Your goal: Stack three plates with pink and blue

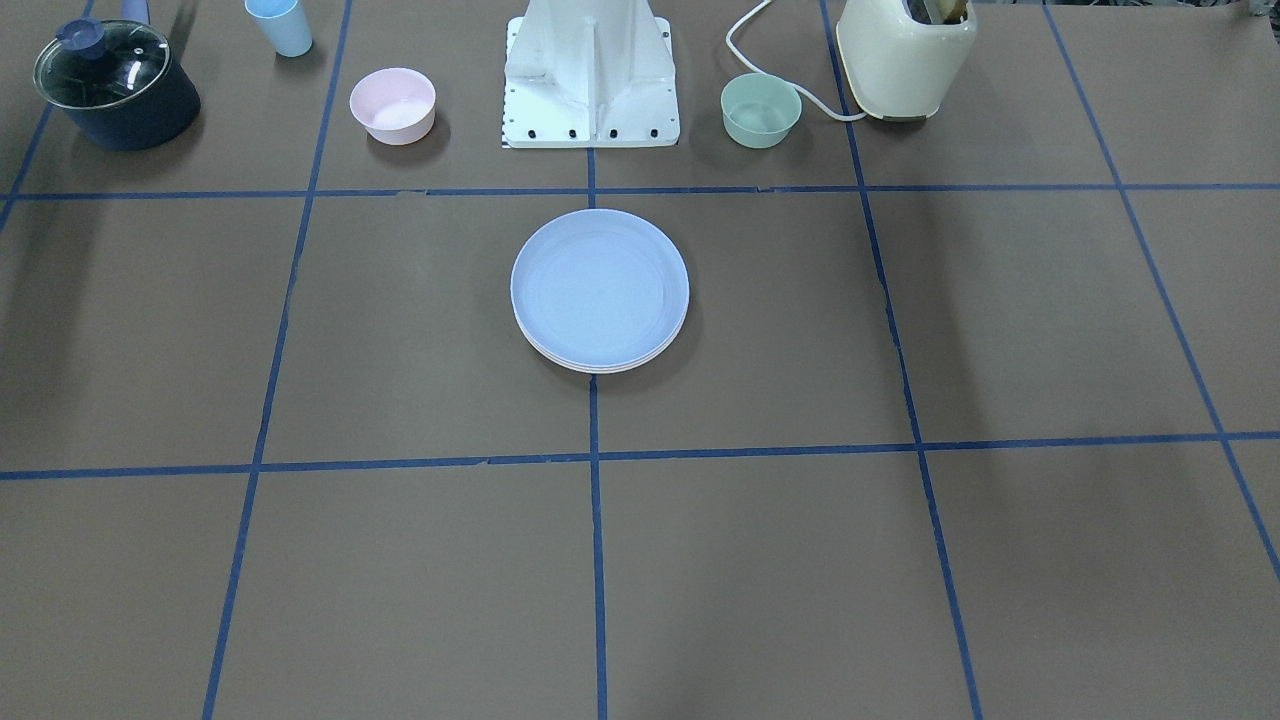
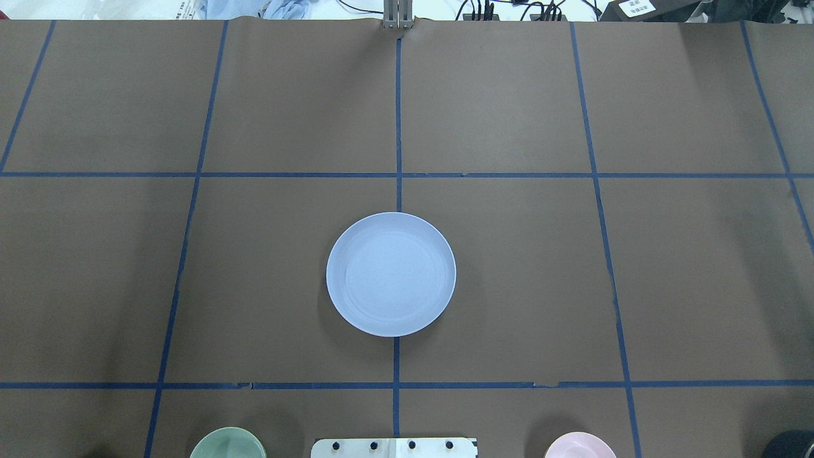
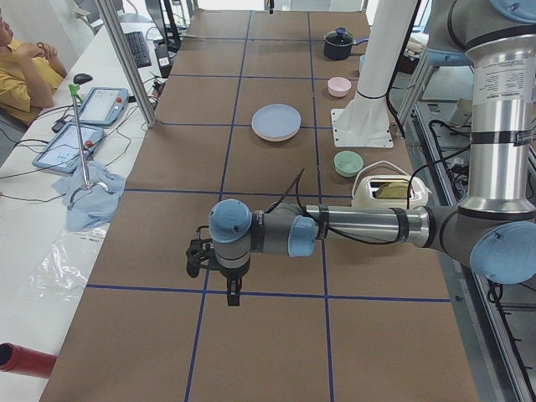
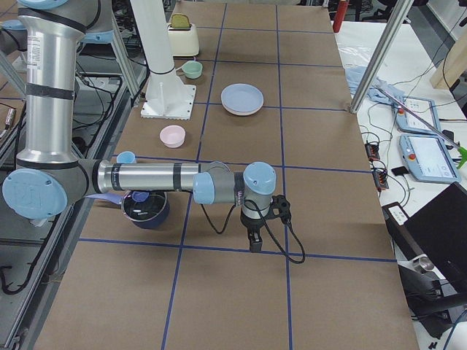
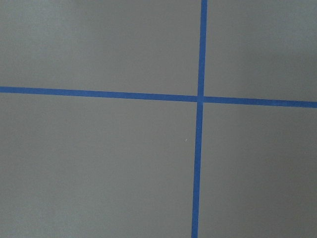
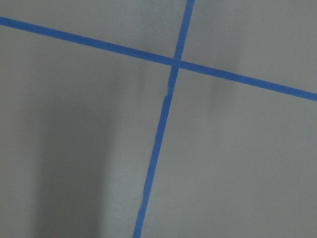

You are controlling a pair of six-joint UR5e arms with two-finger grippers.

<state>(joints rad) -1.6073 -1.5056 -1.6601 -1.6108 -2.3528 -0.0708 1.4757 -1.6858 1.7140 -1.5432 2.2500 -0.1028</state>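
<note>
The three plates sit in one stack at the table's middle. The light blue plate (image 1: 598, 285) lies on top and also shows in the overhead view (image 2: 390, 273). Beneath it only thin pale rims (image 1: 620, 366) of the lower plates show; their colours are hard to tell apart. My left gripper (image 3: 230, 293) hangs over bare table far from the stack, at the table's left end. My right gripper (image 4: 253, 243) hangs over bare table at the right end. Both show only in the side views, so I cannot tell whether they are open or shut. Both wrist views show only brown table and blue tape.
Along the robot's side stand a small pink bowl (image 1: 392, 104), a small green bowl (image 1: 761, 109), a cream toaster (image 1: 905, 55), a dark pot with a glass lid (image 1: 115, 85) and a blue cup (image 1: 279, 25). A white stand (image 1: 590, 75) stands between the bowls.
</note>
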